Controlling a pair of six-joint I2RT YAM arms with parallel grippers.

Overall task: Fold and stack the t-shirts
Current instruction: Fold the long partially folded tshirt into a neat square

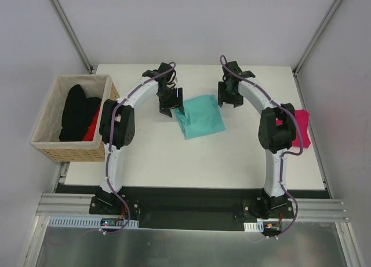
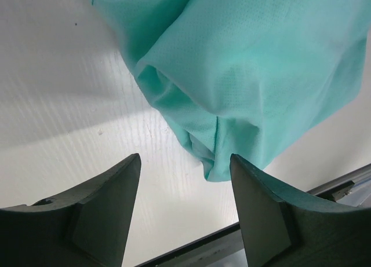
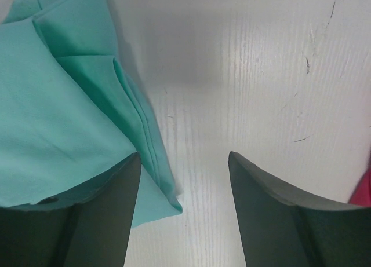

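Note:
A teal-green t-shirt (image 1: 200, 117) lies folded into a rough square on the white table (image 1: 174, 160), between my two grippers. At its left edge my left gripper (image 1: 171, 108) hovers open; in the left wrist view the shirt (image 2: 249, 64) hangs just ahead of the empty gripper (image 2: 185, 163), one corner close to the right fingertip. My right gripper (image 1: 229, 99) stands open at the shirt's upper right corner; the right wrist view shows a corner of the shirt (image 3: 58, 122) beside the left finger, the gripper (image 3: 184, 157) empty. A magenta-pink t-shirt (image 1: 302, 128) lies folded at the table's right edge.
A tan woven basket (image 1: 69, 154) stands off the table's left side, holding black t-shirts (image 1: 78, 110) and a bit of red cloth (image 1: 93, 129). The pink shirt (image 3: 362, 191) shows at the right wrist view's edge. A dark rail (image 2: 232, 238) borders the table.

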